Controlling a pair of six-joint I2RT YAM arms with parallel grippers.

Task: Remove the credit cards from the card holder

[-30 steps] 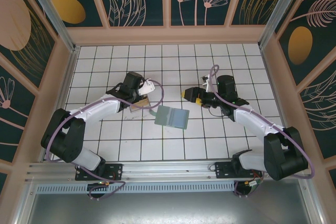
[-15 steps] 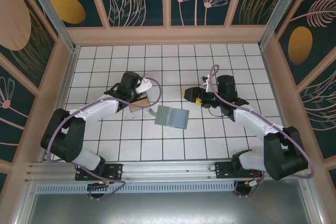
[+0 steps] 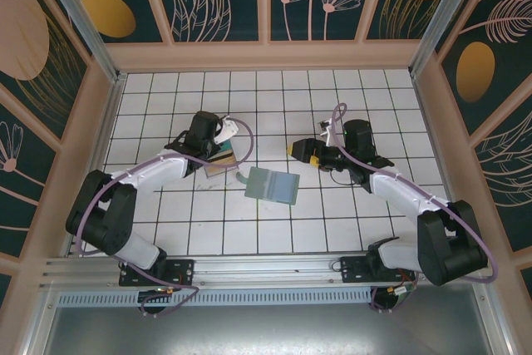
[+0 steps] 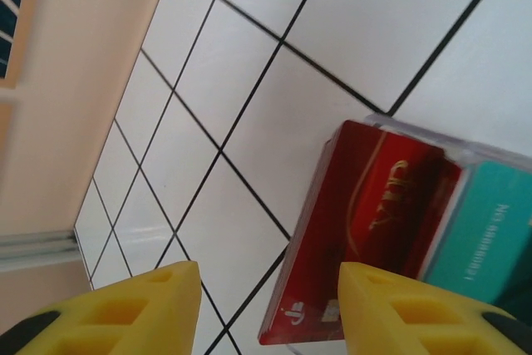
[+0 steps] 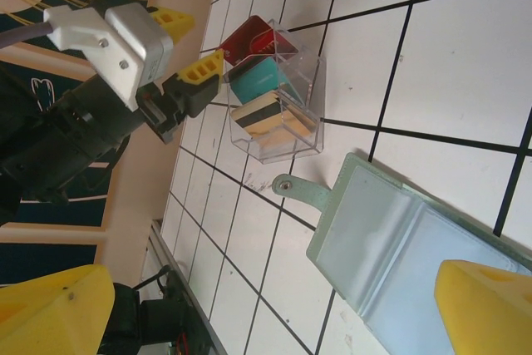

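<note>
**Cards in clear tray; card holder lying open; both grippers empty**

Left gripper (image 3: 218, 145): over the left-centre of the white tiled desk (image 3: 166, 97), directly at the clear tray (image 5: 287, 143). In the left wrist view its yellow fingers (image 4: 125, 305) stand partly apart. Nothing is held between them. Bare tile and the tray's near corner show through the gap.

Credit cards (image 5: 253, 81): three, standing on edge and fanned inside the clear tray.
- The red card (image 4: 366, 222) is on the side nearest the left gripper.
- The teal card (image 4: 490, 222) is next to it.
- The tan card (image 5: 268, 118), with a dark stripe, is on the side toward the card holder.

Card holder (image 3: 273, 184): right of the tray, near it but not touching. It lies flat on the desk, unfolded, with the light blue inside facing up. Its strap (image 5: 287, 184), with a snap at the end, points toward the tray.

Right gripper (image 3: 295, 150): right of centre, just past the card holder's far right corner, fingertips aimed left. In the right wrist view the fingers are spread fully wide with nothing gripped. The open card holder lies below and between them.
</note>
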